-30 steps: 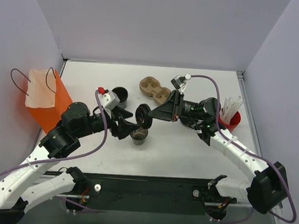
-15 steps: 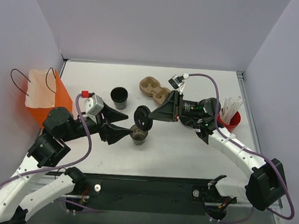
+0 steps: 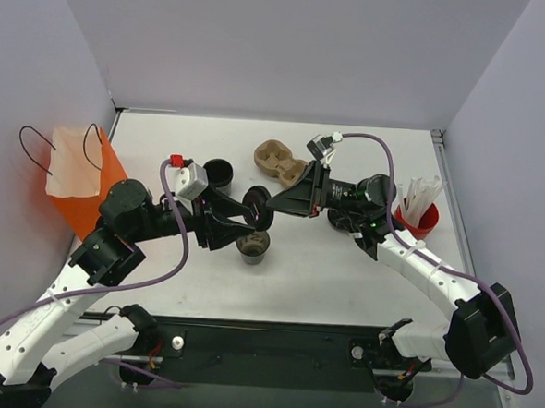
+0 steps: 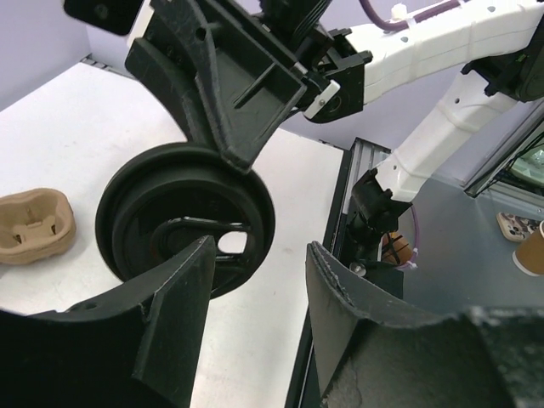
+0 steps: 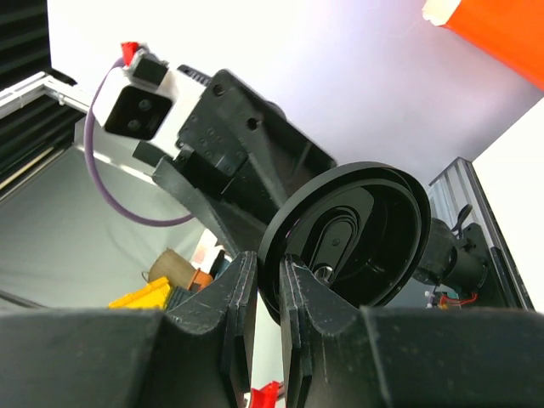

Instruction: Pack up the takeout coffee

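Two hands of mine hovered close together over the middle of the tabletop. My right hand was clenched on the rim of the black lid, holding it on edge in the air. My left hand was released, its fingers spread at 8 o'clock of the lid and gripping nothing. The takeout coffee stood open-topped on the tabletop at 6 o'clock of the lid, its inside showing. The orange bag stood well apart at its 9 o'clock.
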Robot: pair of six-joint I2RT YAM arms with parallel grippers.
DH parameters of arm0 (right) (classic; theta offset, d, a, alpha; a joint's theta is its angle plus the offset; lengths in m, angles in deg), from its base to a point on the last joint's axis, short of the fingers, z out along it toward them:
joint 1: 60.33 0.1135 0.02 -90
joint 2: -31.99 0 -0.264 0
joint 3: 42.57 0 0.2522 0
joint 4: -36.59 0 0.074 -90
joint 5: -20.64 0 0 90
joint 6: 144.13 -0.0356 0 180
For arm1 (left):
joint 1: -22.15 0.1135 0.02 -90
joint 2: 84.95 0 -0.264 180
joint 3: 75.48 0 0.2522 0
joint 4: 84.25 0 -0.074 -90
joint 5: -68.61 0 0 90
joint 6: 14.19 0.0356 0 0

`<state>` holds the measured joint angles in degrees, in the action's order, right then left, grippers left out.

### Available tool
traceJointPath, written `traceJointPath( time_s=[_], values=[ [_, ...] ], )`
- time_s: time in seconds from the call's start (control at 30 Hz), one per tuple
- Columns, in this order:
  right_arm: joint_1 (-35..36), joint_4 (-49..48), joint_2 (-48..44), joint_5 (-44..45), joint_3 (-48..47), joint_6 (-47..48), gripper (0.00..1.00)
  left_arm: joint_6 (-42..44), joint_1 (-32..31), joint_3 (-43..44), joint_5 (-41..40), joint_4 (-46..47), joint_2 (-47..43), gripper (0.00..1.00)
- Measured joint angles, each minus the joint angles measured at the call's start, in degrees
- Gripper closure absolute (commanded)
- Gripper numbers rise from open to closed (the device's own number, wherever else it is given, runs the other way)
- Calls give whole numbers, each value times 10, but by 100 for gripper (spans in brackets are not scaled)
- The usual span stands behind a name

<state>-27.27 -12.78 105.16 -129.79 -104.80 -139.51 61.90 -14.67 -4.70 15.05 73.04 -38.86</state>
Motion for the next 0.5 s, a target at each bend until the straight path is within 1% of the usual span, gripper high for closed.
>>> traceJointPath(
  time_s=[0.23,0.37,0.5],
  values=[
    [0,31,0,14,-5,15,92,0,-25,0,-5,30,14,46],
    [0,38,2,16,-6,17,92,19,-52,0,-33,26,33,46],
    [-1,40,3,17,-6,17,92,34,-69,0,-63,21,35,47]
  ],
)
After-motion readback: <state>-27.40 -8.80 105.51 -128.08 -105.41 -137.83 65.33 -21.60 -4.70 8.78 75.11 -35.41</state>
